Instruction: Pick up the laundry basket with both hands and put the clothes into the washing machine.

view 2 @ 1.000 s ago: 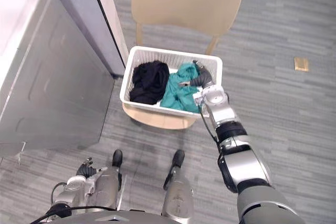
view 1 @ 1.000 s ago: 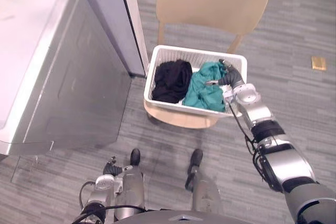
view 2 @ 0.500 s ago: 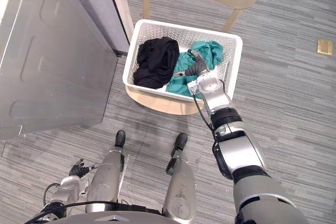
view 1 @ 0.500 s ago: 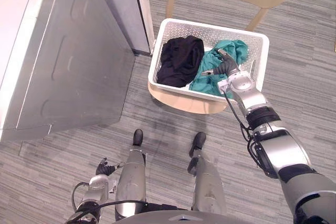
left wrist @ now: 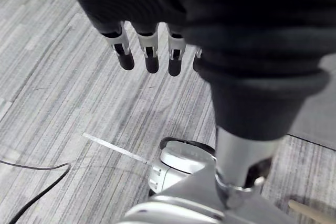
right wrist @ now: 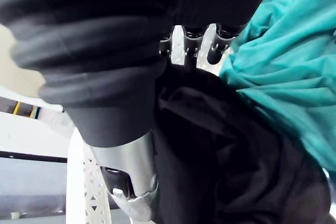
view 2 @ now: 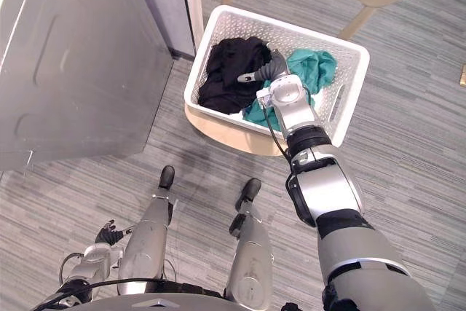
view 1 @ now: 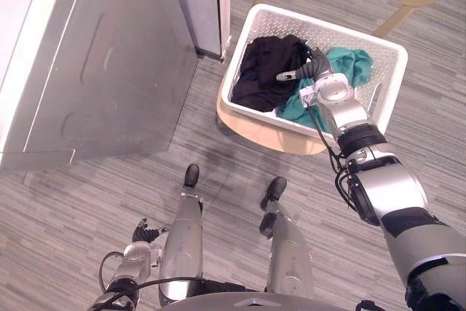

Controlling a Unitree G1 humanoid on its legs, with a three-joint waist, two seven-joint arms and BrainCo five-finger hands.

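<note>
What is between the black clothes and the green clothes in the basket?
The right hand hangs there, between the black clothes and the green clothes, as the left eye view shows.

No word, number, label or sign can be read here. The white laundry basket (view 1: 342, 30) has perforated walls, and the grey washing machine (view 1: 95, 71) on the left shows a bare panel.
</note>
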